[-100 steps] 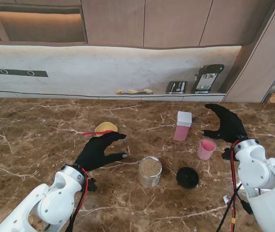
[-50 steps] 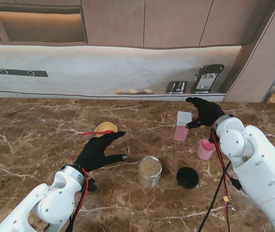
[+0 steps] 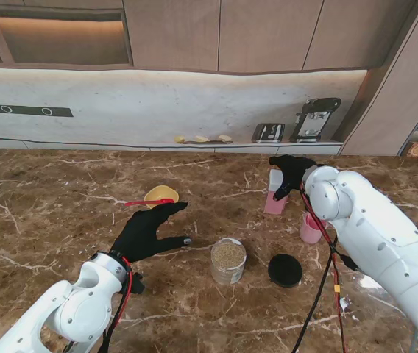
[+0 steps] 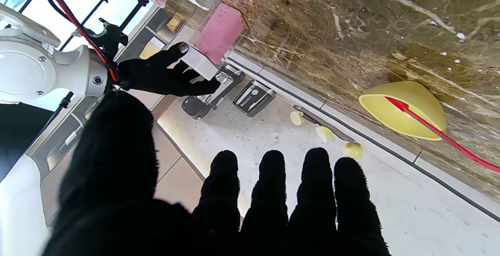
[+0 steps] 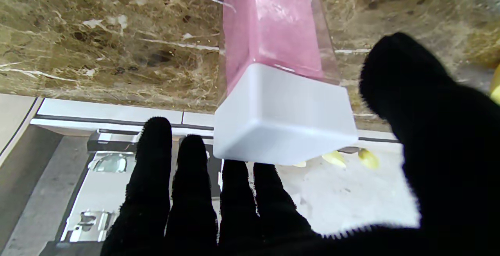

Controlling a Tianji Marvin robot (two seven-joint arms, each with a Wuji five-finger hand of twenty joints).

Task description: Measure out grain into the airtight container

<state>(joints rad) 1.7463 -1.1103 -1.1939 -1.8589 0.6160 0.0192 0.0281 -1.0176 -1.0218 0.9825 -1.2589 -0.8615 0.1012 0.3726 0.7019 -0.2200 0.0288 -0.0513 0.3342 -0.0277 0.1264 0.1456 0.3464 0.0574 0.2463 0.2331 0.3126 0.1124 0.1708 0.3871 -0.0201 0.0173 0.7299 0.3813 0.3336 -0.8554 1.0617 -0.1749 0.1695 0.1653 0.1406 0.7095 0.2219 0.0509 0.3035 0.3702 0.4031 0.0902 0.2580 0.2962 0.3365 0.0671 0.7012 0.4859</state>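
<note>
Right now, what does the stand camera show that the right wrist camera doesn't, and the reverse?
Of the two, only the stand view shows the round glass jar of grain, the black round lid, the pink cup, the whole yellow bowl with a red spoon and the left hand. Only the right wrist view shows the open gap between its fingers and the lid. Both show the right hand at the white-lidded pink square container.
</note>
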